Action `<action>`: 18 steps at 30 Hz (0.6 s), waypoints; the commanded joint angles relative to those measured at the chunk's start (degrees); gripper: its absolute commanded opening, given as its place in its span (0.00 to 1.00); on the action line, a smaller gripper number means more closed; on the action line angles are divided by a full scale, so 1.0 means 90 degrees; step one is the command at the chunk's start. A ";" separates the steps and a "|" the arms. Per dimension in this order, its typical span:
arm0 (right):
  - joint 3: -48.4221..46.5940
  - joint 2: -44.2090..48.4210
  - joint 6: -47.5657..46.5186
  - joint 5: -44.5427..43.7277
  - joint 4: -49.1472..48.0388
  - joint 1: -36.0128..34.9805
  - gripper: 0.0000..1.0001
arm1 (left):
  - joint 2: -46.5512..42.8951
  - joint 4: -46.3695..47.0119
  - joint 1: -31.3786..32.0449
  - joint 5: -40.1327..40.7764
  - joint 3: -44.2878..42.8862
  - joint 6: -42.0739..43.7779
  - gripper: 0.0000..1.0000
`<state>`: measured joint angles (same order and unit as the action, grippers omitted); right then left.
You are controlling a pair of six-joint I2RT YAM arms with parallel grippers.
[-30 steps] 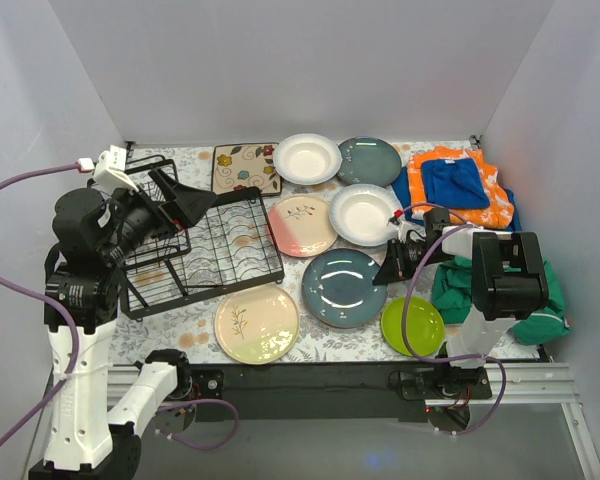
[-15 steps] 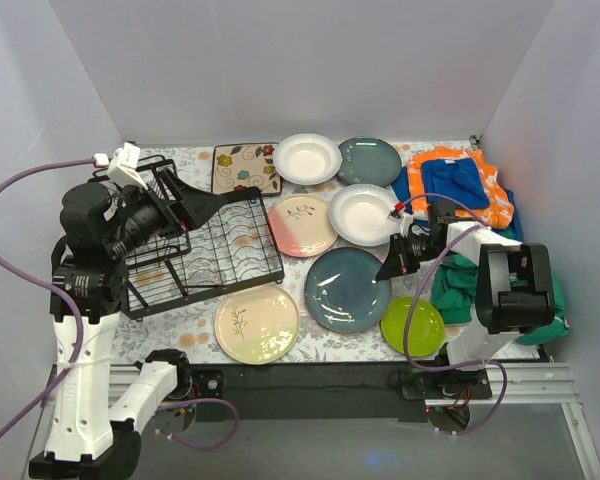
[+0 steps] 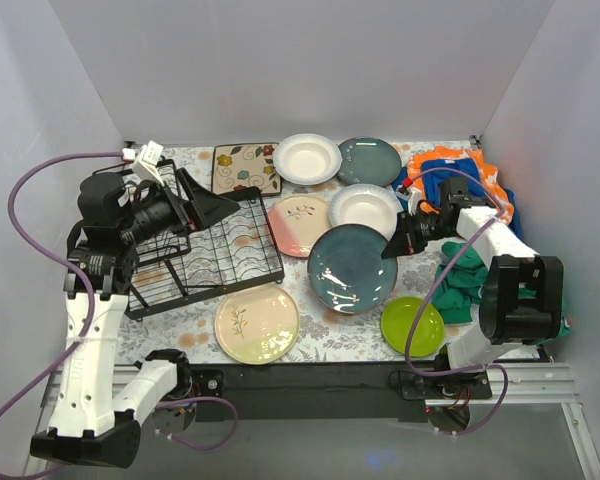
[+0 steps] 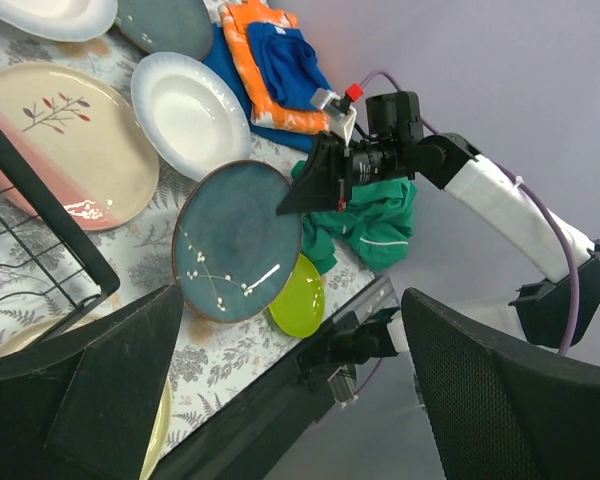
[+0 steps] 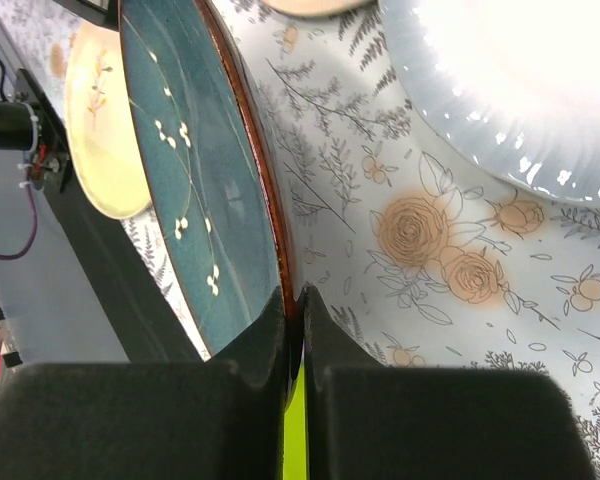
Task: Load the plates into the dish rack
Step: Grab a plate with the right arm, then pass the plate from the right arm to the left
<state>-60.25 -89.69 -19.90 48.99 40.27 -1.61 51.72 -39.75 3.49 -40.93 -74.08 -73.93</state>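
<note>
Right wrist close-up shows right jaws pinching the rim of the tilted blue plate [image 5: 180, 150]; left jaws spread over the dish rack [image 3: 220, 245].

My side of the table: flower-print tablecloth [image 3: 320, 340] covers the whole top. Square patterned mat [image 3: 246, 168], cream with swirls and flowers, lies flat at the back edge. Back right corner has an orange cloth [image 4: 248, 25] with a folded blue cloth [image 4: 290, 65] lying on it. Possibly a second, darker blue layer underneath, can't tell from this angle. Crumpled green cloth [image 3: 458, 285] sits nearer, along the right edge. Plain pale walls [image 3: 300, 70] on three sides. Metal rail [image 3: 540, 380] runs along the near edge.
</note>
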 commanded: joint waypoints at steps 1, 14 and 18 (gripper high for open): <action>-0.0717 0.0444 0.0151 0.1314 0.0710 0.0003 0.01 | 0.0297 0.0168 -0.0026 -0.0725 0.0106 0.0002 0.89; -0.1528 0.0639 -0.0386 0.1734 0.1756 0.0003 0.01 | 0.1459 0.0686 0.1486 0.0093 -0.0010 0.0665 0.88; -0.1655 0.0659 -0.0523 0.1870 0.2009 -0.0007 0.01 | 0.2181 0.0608 0.2383 0.0474 -0.0205 0.0997 0.87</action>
<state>-70.78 -86.72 -24.49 54.65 53.39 -1.61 67.05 -34.15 19.11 -41.10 -73.73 -69.28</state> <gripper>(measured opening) 0.046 0.874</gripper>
